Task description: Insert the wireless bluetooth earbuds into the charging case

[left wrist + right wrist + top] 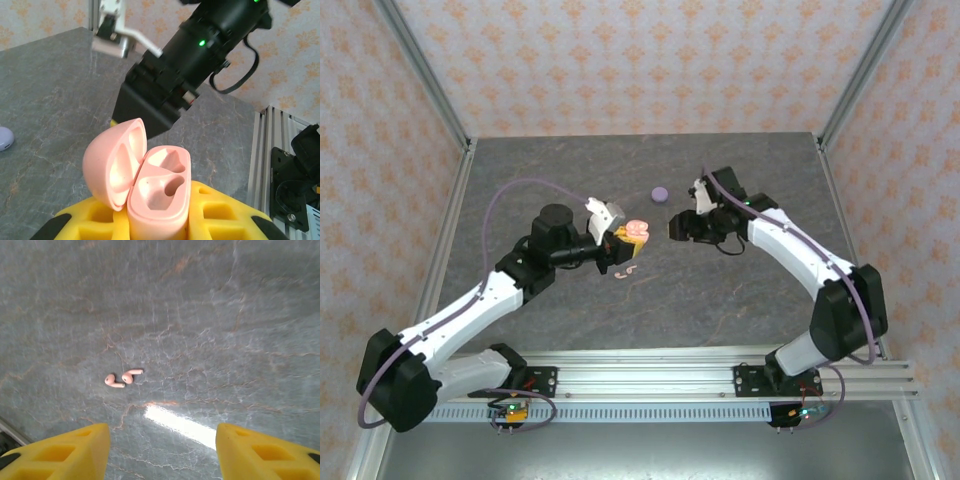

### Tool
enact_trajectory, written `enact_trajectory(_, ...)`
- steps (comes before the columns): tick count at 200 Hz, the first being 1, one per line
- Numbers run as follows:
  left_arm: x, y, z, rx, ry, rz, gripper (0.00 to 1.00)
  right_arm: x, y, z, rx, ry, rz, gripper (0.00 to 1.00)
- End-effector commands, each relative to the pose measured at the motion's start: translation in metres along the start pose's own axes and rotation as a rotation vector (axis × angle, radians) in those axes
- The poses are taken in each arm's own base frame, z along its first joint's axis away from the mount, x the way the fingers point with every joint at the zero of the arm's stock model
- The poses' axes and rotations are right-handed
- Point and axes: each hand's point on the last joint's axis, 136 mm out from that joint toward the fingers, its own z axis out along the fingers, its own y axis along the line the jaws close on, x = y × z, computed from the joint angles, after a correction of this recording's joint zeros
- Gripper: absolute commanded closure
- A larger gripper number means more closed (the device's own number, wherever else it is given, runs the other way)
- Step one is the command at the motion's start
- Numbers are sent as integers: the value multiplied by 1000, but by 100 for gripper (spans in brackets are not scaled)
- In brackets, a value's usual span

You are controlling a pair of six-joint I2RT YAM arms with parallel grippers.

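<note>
Lying on the grey table [240,315], two pale pink earbuds [123,378] show rounded heads and short stems, side by side and almost touching. The left gripper [624,238] is clamped on the pink charging case [160,195], lid hinged open, moulded sockets exposed. The right gripper [162,450] hangs to the right of the earbuds, fingers apart, holding nothing. A lilac case [659,193] sits farther back.

Table [720,300]: grey stone-patterned top with pale and rust-coloured veining. A bright strip of reflected light [182,424] lies on the table.
Wall panels [640,60]: peach with an orange ornament print, standing along the table's far and side edges.
Aluminium posts [425,68]: rising from the table's far corners.
Aluminium rail [650,372]: running along the table's near edge.
</note>
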Motion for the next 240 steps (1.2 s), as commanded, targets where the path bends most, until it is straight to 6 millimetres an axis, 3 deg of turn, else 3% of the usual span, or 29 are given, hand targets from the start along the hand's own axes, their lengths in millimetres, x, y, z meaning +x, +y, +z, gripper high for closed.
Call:
enact_trajectory(1,-4,-3,-6,-11,-39,17,88,1,10,19,-43,16,2,43)
enact_trajectory(41,2,-5,-15,-21,-51,21,88,6,22,58,-74,85,-7,45)
enact_trajectory(73,3,-7,-22,-33,-56,25,88,13,32,90,-88,165,-33,52)
enact_trajectory(128,3,-11,-30,-43,-60,34,88,26,47,126,-94,269,-84,57)
enact_trajectory(188,3,-11,-33,-51,-67,34,88,40,66,138,-139,354,-128,71)
enact_trajectory(240,5,-10,-33,-52,-68,33,88,60,77,139,-193,441,-162,73)
